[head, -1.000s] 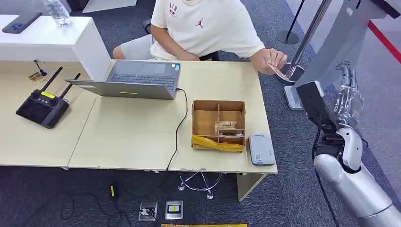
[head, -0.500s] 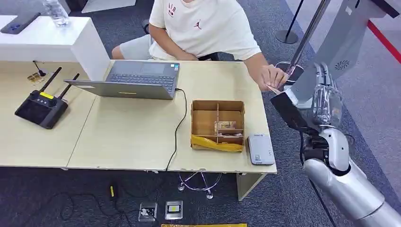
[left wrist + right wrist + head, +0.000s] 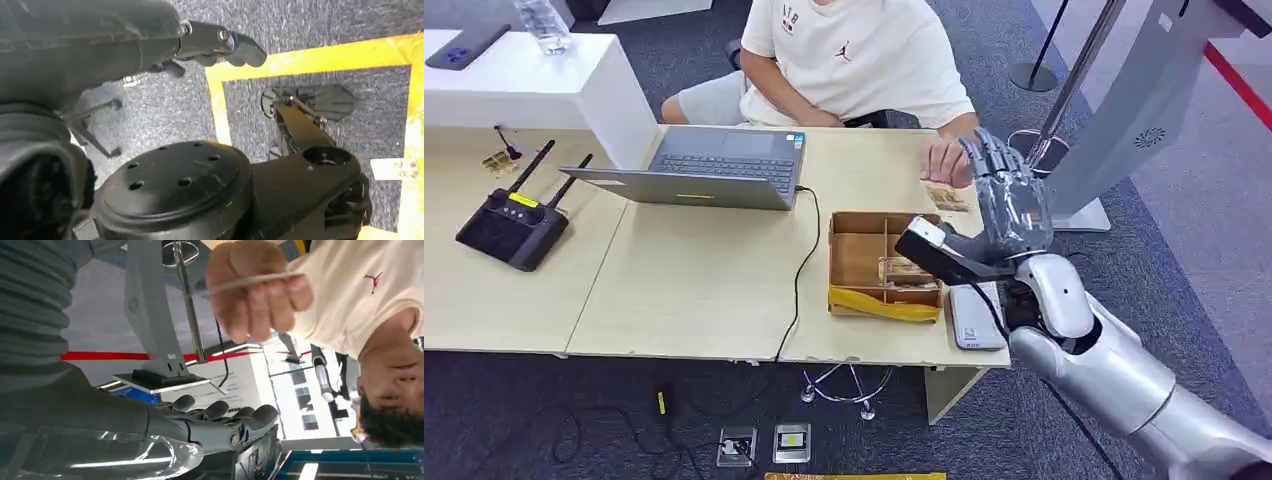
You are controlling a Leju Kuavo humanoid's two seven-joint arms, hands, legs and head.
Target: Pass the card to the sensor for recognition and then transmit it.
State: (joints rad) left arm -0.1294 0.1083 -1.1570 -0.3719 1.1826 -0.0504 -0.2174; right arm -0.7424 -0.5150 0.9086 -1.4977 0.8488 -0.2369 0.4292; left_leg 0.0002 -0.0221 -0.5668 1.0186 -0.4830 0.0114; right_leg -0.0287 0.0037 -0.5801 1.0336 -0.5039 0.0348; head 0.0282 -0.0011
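A person's hand (image 3: pixel 944 158) holds the card (image 3: pixel 948 197) low over the table's far right part, just behind the cardboard box (image 3: pixel 856 250). In the right wrist view that hand (image 3: pixel 255 290) pinches the card (image 3: pixel 250 280), seen edge-on. My right hand (image 3: pixel 1009 200) stands upright with fingers spread and nothing in it, right beside the card and above the box's right end. The grey sensor (image 3: pixel 974 322) lies flat at the table's front right corner, partly behind my right forearm. My left hand (image 3: pixel 220 42) hangs over the floor, fingers apart, holding nothing.
The divided box carries a yellow strip (image 3: pixel 884 303) along its front. A laptop (image 3: pixel 714 165) with a cable sits mid-table, and a black device with antennas (image 3: pixel 509 225) is at the left. A grey stand (image 3: pixel 1124 110) rises beside the table's right edge.
My right arm has swung left from beside the table to above its right end. The person's hand has brought the card from past the far right corner in over the table.
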